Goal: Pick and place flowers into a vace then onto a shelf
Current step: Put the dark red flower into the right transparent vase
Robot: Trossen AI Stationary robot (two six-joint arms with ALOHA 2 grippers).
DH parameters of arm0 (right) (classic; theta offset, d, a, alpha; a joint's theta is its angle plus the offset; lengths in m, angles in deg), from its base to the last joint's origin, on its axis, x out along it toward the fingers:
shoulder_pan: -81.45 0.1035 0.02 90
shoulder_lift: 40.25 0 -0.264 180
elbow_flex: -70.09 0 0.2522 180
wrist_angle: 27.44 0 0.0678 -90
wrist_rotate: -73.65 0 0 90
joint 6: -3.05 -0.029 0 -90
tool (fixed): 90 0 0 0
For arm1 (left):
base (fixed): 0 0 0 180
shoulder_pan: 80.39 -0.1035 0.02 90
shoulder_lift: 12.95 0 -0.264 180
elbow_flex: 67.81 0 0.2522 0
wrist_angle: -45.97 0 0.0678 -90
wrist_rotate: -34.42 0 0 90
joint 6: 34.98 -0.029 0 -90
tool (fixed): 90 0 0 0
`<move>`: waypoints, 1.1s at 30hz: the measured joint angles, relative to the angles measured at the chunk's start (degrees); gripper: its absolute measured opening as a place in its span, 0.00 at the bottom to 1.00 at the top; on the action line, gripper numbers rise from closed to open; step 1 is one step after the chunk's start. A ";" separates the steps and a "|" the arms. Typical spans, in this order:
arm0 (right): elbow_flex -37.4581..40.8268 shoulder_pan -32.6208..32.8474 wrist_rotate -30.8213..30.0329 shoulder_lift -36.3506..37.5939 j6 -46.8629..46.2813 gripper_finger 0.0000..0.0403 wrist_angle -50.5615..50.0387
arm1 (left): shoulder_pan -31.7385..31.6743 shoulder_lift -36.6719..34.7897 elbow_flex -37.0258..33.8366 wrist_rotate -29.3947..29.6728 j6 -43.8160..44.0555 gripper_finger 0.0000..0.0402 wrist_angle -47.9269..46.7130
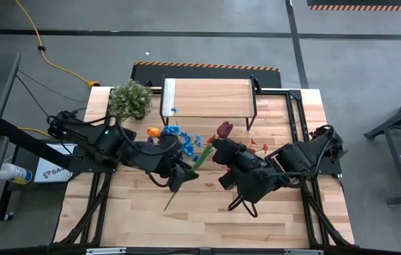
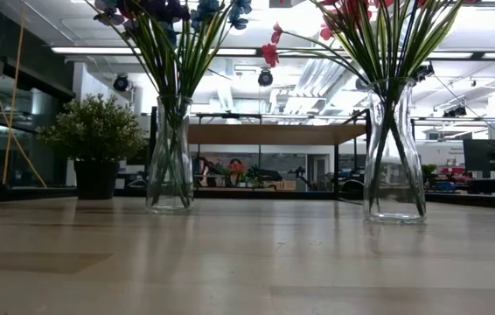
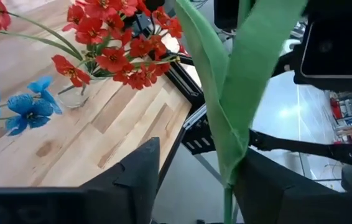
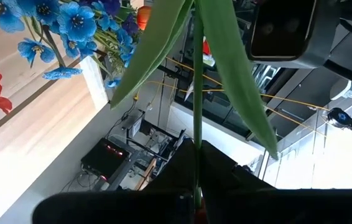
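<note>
A long-stemmed flower with a dark red bloom (image 1: 223, 129) and green leaves (image 1: 202, 154) hangs slanted above the table between my two arms. My right gripper (image 1: 217, 150) is shut on its stem. My left gripper (image 3: 198, 155) stands open around the base of the leaves (image 3: 229, 180), which lies close to one finger (image 3: 275, 186); I cannot tell whether they touch. A glass vase of blue and purple flowers (image 2: 170, 157) and a glass vase of red flowers (image 2: 394, 157) stand on the table in front of the shelf (image 1: 206, 98). My right gripper pinches the green stem (image 4: 196, 177) between its two shut fingers, at the bloom end of the flower. The fingers come nearly level from the table's right side. The stem runs on from them toward my left gripper, and the flower is clear of the table with its lower end (image 1: 166, 205) free.
A bushy pale-green plant in a dark pot (image 1: 130, 99) stands at the far left, beside the shelf. Both vases stand below my arms near the table's middle. The near half of the table (image 1: 207, 219) is bare wood.
</note>
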 joint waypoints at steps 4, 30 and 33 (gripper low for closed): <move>0.00 0.00 -0.02 0.00 0.00 0.00 0.00 | 0.02 0.00 0.00 -0.21 -0.26 0.40 0.11; 0.03 0.09 -0.19 -0.02 -1.60 0.07 -0.01 | 0.02 0.00 0.00 -0.18 -4.15 0.08 0.14; 0.04 0.09 0.50 -0.02 -1.62 0.11 0.00 | 0.02 -0.01 0.00 -0.15 -4.17 0.08 0.09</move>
